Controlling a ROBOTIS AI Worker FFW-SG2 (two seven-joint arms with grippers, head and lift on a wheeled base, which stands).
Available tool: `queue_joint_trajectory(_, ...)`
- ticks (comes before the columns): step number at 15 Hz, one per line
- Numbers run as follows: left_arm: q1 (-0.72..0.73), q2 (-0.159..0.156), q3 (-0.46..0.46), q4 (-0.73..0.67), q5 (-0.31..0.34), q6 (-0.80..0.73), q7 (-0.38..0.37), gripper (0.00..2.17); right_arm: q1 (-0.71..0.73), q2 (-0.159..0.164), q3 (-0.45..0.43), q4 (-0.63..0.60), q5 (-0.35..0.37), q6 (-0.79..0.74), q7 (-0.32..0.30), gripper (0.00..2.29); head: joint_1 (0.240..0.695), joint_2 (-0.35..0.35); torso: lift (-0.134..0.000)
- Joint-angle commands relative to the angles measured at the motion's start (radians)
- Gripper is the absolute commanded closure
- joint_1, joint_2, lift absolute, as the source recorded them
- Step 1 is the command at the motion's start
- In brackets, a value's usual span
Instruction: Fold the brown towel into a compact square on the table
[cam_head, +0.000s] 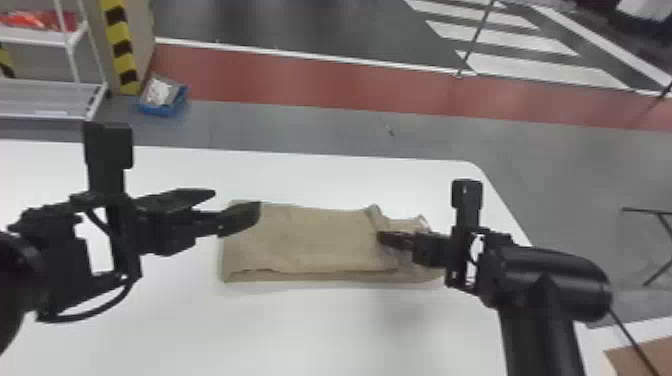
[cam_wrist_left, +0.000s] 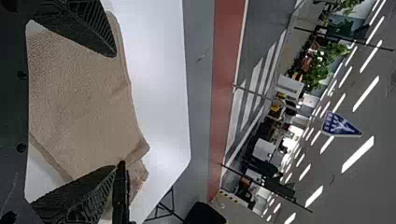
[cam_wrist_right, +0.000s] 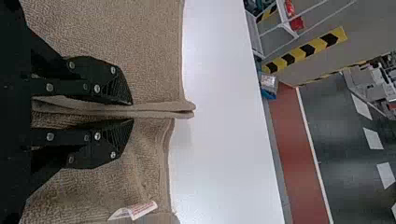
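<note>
Lying on white table (cam_head: 300, 330) — brown towel (cam_head: 310, 240), red floor strip (cam_head: 310, 82) beyond

White desk (cam_head: 320, 330), grey floor (cam_head: 575, 165) with red strip (cam_head: 310, 75) — white shelving (cam_head: 45, 97), yellow-black striped post (cam_head: 120, 47), ceiling lights (cam_wrist_left: 358, 154).

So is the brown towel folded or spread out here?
Partly folded: the towel lies as a layered oblong, not a square, with a ridge of cloth pinched in the right gripper.

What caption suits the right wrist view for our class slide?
The robot's right hand pinches a raised fold of the brown towel, with a tag nearby.
</note>
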Motion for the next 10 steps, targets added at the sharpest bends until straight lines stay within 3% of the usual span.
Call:
queue_joint_trajectory(1,0.000,0.000,0.001,-0.006,0.000,0.000,0.001,0.03,0.007,0.000,0.001,-0.003,-0.004,0.001,0.002,0.99,0.695,-0.262,-0.124)
queue_joint_trajectory(2,0.003,0.000,0.001,-0.010,0.000,0.003,0.001,0.03,0.009,0.000,0.003,-0.011,-0.002,0.001,-0.001,0.94,0.695,-0.260,-0.124)
queue_joint_trajectory(3,0.006,0.000,0.003,-0.018,0.000,0.003,0.001,0.03,0.009,0.000,0.007,-0.013,0.002,0.013,-0.003,0.57,0.695,-0.260,-0.124)
queue_joint_trajectory(4,0.006,0.000,0.005,-0.021,0.000,0.003,0.001,0.03,0.009,0.000,0.009,-0.014,0.008,0.013,-0.004,0.43,0.695,-0.261,-0.124)
queue_joint_trajectory(10,0.006,0.000,0.005,-0.021,0.000,0.003,0.001,0.03,0.001,0.002,0.017,-0.025,0.010,0.013,-0.004,0.43,0.695,-0.261,-0.124)
